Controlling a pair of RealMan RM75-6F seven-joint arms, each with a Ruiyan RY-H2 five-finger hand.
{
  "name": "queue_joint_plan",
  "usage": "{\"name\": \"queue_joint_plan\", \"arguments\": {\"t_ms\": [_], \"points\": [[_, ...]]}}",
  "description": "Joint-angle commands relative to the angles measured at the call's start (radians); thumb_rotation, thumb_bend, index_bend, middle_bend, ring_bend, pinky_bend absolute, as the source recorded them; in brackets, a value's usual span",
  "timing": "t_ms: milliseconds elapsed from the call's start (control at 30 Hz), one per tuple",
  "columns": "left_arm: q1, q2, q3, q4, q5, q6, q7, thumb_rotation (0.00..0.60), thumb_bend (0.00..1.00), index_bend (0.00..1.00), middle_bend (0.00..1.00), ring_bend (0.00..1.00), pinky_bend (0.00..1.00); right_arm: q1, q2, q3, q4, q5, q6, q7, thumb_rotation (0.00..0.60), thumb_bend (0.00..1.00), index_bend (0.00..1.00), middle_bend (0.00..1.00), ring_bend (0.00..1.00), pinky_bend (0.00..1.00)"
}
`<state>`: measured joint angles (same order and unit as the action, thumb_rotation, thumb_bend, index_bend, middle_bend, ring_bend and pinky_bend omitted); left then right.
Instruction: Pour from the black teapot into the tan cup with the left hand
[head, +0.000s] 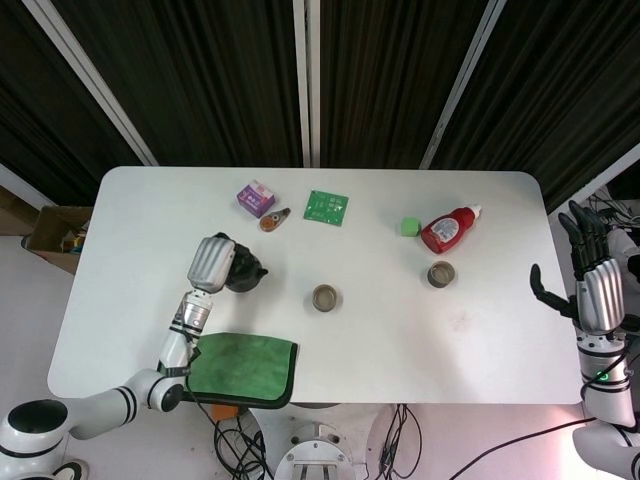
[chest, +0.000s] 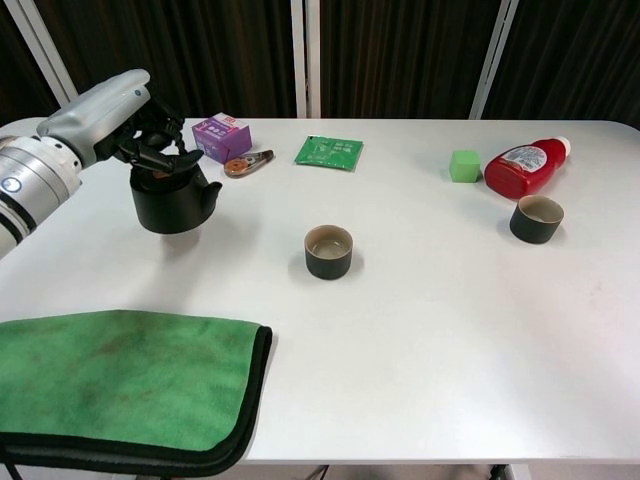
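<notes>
On the left half of the bench (head: 150, 330) your left robot hand (chest: 120, 120) grasps the black teapot (chest: 172, 200) from above, upright, spout toward the middle. The tan cup (chest: 329, 250) stands well to its right, open bench between them. You have two cups: that one, and a second cup (chest: 536, 219) near the right edge, just in front of one red bottle (chest: 524, 165). A single green cloth (chest: 120, 380) overhangs the near left edge. Behind the teapot lie one purple box (chest: 221, 137), one correction tape and one green packet (chest: 329, 152); one green cube (chest: 464, 165) sits beside the bottle. Your right robot hand (head: 590, 285) hangs off the bench's right end, released, fingers spread.
</notes>
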<state>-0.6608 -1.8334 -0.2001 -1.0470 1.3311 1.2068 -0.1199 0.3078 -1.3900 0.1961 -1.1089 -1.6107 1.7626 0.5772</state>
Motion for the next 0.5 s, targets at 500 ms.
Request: {"name": "queue_joint_plan", "arguments": {"t_ms": [500], "points": [[0.027,-0.051,0.023,0.138,0.038,0.007,-0.056,0.6,0.34,0.97,1.0,0.9,0.49,0.0,-0.009,-0.004,0.007,-0.001,-0.003,-0.006,0.6,0.48,0.0,0.01,0.0,0.0]]}}
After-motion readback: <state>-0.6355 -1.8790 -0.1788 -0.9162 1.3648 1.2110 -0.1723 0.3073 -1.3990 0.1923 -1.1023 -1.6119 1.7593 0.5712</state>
